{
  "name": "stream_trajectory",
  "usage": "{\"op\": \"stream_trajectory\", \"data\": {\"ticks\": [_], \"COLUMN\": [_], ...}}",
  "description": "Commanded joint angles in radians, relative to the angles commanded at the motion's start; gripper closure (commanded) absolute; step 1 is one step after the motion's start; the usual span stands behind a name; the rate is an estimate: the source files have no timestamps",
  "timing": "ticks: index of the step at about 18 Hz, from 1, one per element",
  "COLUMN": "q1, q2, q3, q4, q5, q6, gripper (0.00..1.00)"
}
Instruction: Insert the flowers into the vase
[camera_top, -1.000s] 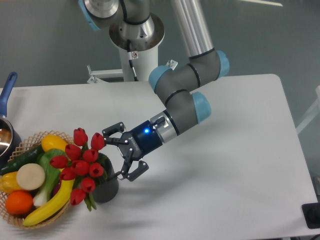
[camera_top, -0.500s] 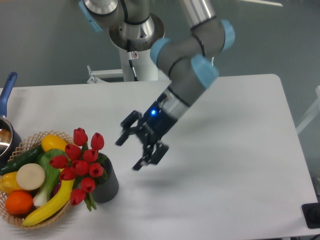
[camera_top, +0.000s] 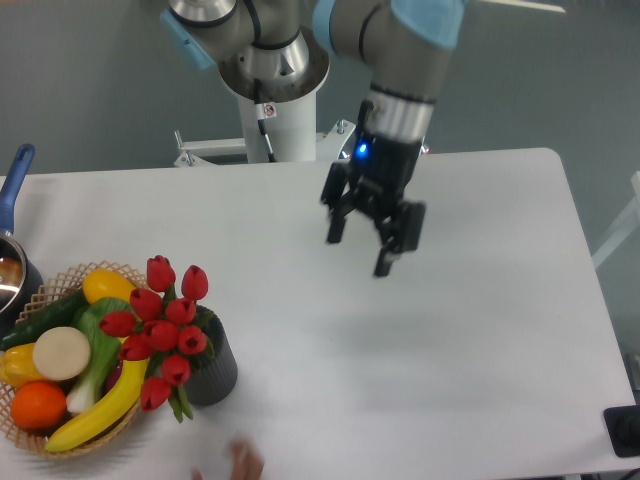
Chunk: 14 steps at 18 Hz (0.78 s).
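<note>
The arm is hung down from the top centre of the frame, wrist pointed down at a clear tilt. The gripper (camera_top: 360, 240) is held mid-frame, jaws spread wide apart, nothing gripped between them.

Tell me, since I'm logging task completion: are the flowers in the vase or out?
In. The flowers stand in the vase, buds above its rim, and the open gripper is apart from them.

Red tulip buds with green stems make up the flowers (camera_top: 160, 325); the vase (camera_top: 212, 372) is dark grey and ribbed; the gripper (camera_top: 360, 254) is black with a blue light; the wicker basket (camera_top: 62, 283) is tan and woven
</note>
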Motion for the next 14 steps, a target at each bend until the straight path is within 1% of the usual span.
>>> {"op": "stream_trajectory", "data": {"ticks": [2,3,4,7,8,11,14], "q1": [0.011,0.027,0.043,0.080,0.087,0.129,0.132], "q2": [0.000,-0.002,-0.002,0.000,0.006,0.024,0.025], "q3": [0.066,0.098,0.123,0.170,0.177,0.175,0.174], "q4": [-0.115,-0.172,-0.213,-0.304,-0.324,-0.356,-0.355], "q5": [0.006,0.011,0.018,0.032,0.041,0.045,0.037], "q6": [0.025,0.041,0.081,0.219,0.247,0.321,0.331], "gripper": [0.00,0.00,0.00,0.00,0.00,0.00,0.00]}}
